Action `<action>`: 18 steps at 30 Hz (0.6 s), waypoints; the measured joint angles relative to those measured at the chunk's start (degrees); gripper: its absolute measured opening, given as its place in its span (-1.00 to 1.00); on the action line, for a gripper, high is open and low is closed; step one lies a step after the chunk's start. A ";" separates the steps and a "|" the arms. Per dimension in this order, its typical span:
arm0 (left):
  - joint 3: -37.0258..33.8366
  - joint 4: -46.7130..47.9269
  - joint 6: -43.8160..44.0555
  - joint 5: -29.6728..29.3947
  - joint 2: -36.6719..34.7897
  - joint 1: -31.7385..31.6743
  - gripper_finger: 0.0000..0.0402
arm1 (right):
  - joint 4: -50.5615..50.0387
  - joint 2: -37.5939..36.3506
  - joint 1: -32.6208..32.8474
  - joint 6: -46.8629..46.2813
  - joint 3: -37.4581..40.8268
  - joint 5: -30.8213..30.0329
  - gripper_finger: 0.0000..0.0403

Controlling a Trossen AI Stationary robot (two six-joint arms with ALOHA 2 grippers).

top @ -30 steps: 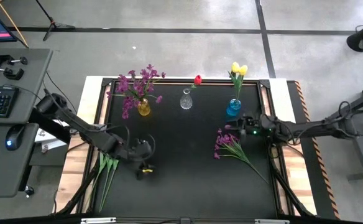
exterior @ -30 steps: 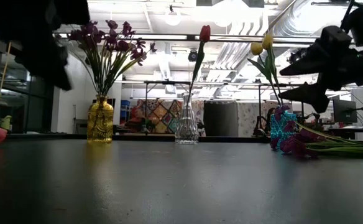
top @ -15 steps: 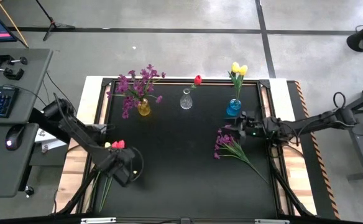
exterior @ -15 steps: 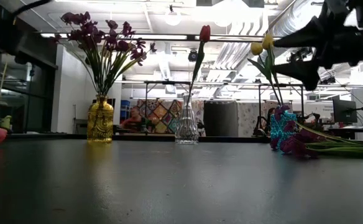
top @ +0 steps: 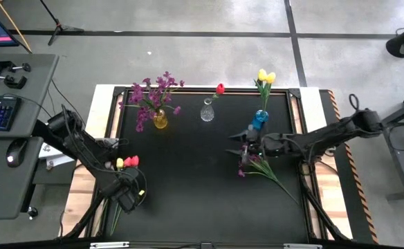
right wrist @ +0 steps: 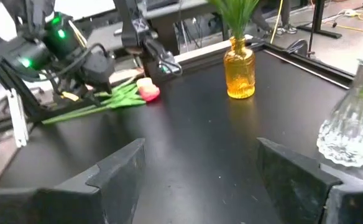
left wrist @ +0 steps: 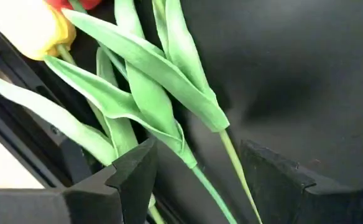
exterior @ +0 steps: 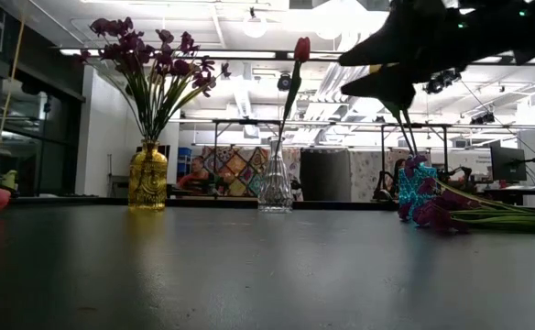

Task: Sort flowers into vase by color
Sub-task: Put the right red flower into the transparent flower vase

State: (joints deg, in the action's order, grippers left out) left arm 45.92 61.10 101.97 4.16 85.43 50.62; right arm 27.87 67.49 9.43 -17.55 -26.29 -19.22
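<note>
The left gripper (top: 128, 197) is at the near left edge of the table (top: 188, 187), over the stem ends of three loose tulips (top: 126, 162). In the left wrist view its fingers (left wrist: 132, 171) are spread wide, one on each side of the green stems (left wrist: 231, 168) and leaves (left wrist: 147, 93). The fingers grip nothing; whether they touch the leaves cannot be told. One tulip is yellow (left wrist: 35, 28), the other two red, and all three lie flat along the table's left edge with heads pointing far.

The right gripper (top: 238, 146) is above the table right of centre, over the blooms of a purple spray (top: 256, 162) that lies flat with its stem running toward the near right. In the right wrist view its fingers (right wrist: 116, 168) are wide apart and empty, with bare tabletop between them. The low view shows it raised clear of the surface.

Three vases stand in a row along the far edge:
- Yellow vase (top: 160, 120), far left, holds purple sprays (top: 150, 93).
- Clear vase (top: 207, 111), centre, holds one red tulip (top: 220, 88).
- Blue vase (top: 259, 119), far right, holds yellow tulips (top: 265, 76).

The blue vase is just beyond the right gripper. The loose purple spray lies near of this vase, its blooms close to the gripper
</note>
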 joint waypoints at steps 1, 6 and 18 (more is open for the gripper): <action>-0.30 -0.72 0.29 -0.21 0.00 0.23 0.07 | -0.04 1.11 0.00 0.55 -0.66 0.00 0.42; -0.49 -7.17 -1.14 -4.21 0.00 0.19 0.07 | -0.85 2.68 -0.03 1.12 -2.66 0.11 0.42; -0.53 -4.36 4.06 -6.32 0.00 1.47 0.07 | -3.65 2.59 0.00 -0.41 -2.64 0.11 0.42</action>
State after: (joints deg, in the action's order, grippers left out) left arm 45.39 56.75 106.03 -2.16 85.43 52.09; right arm 24.22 70.08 9.43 -17.96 -28.93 -19.11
